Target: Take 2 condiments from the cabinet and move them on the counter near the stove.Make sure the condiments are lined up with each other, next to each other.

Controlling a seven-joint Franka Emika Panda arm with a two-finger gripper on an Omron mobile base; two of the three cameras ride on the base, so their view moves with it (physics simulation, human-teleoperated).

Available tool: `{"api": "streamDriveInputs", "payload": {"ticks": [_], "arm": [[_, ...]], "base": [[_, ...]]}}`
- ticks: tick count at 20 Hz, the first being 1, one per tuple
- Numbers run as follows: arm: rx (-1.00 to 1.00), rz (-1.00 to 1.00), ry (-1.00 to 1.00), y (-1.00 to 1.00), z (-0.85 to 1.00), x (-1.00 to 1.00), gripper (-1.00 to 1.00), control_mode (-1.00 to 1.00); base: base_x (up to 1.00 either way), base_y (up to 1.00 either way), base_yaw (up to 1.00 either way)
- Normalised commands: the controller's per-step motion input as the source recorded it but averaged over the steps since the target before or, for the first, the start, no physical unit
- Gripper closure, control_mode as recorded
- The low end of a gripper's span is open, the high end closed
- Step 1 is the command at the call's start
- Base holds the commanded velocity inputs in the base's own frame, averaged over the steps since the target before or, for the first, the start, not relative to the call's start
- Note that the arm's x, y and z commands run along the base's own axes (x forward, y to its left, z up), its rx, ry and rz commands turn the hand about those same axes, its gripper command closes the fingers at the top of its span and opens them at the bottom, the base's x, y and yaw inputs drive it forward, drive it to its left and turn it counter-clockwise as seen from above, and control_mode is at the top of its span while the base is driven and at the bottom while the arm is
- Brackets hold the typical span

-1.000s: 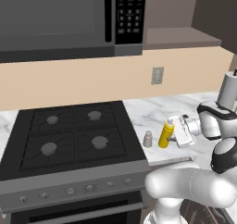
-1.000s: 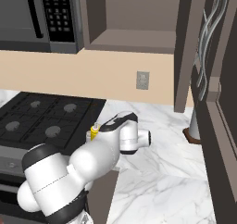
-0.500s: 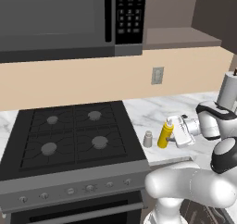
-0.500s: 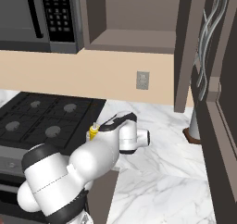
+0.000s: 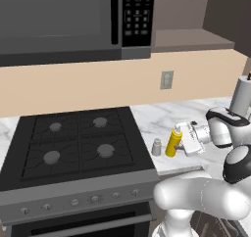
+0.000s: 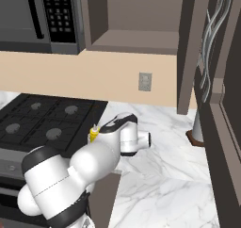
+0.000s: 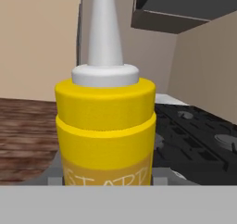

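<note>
The yellow squeeze bottle [image 7: 105, 126] carries pale raised lettering low on its body in the hand view, cut off by the grey gripper part across the picture's bottom; what shows reads roughly "STARR", most likely part of a longer word. The microwave [image 5: 73, 23] has a keypad [image 5: 138, 13] with rows of small pale markings in both base views, but they are too small to read
</note>
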Motion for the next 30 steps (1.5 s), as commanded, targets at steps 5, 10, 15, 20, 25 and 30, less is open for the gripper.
{"api": "streamDriveInputs", "payload": {"ticks": [5, 10, 15, 20, 25, 30], "arm": [[0.0, 0.0, 0.0, 0.04, -0.04, 0.07, 1.0, -1.0], [0.0, 0.0, 0.0, 0.06, -0.12, 0.08, 1.0, -1.0], [0.0, 0.0, 0.0, 0.07, -0.12, 0.11, 1.0, -1.0], [0.0, 0.0, 0.0, 0.03, -0.11, 0.12, 1.0, -1.0], [0.0, 0.0, 0.0, 0.0, -0.07, 0.12, 1.0, -1.0], [0.0, 0.0, 0.0, 0.0, -0.1, 0.09, 1.0, -1.0]], "base": [[0.0, 0.0, 0.0], [0.0, 0.0, 0.0], [0.0, 0.0, 0.0], [0.0, 0.0, 0.0], [0.0, 0.0, 0.0], [0.0, 0.0, 0.0]]}}
